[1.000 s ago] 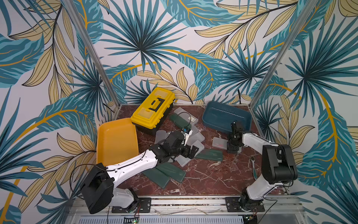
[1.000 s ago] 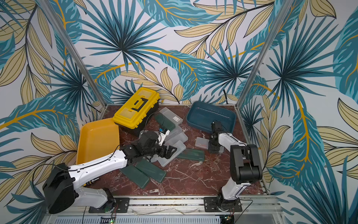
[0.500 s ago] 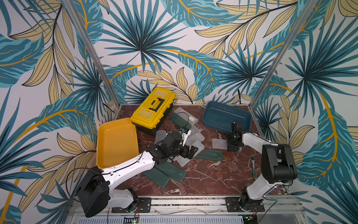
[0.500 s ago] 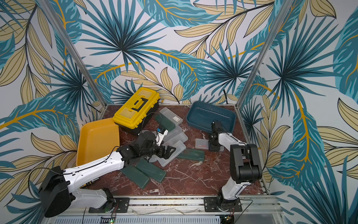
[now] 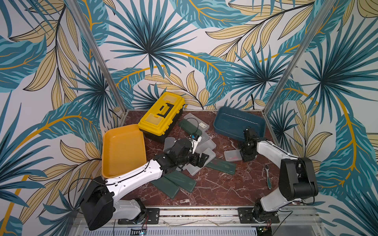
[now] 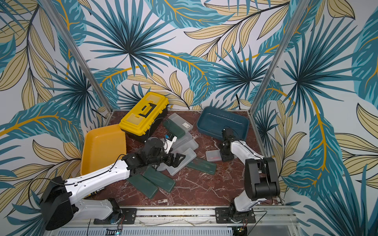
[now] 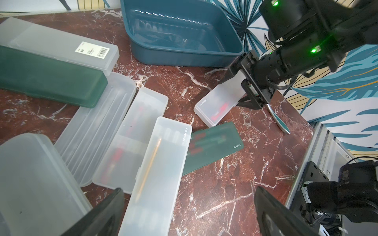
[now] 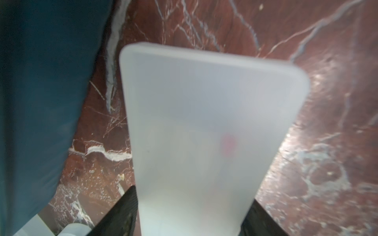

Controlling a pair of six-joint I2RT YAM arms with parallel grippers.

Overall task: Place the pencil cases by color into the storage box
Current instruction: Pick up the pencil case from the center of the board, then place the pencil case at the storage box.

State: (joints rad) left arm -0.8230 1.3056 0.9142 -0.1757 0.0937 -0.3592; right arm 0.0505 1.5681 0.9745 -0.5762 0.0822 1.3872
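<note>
Right gripper (image 7: pixel 239 87) clamped on one frosted case (image 7: pixel 216 106), left gripper (image 5: pixel 201 161) spread wide, four green cases (image 5: pixel 185 180)

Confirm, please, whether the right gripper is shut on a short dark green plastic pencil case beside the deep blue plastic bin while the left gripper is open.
Not quite: the right gripper is shut on a short frosted white translucent plastic pencil case, not a dark green one, as the right wrist view shows. It is beside the deep blue plastic bin, and the left gripper is open.
</note>
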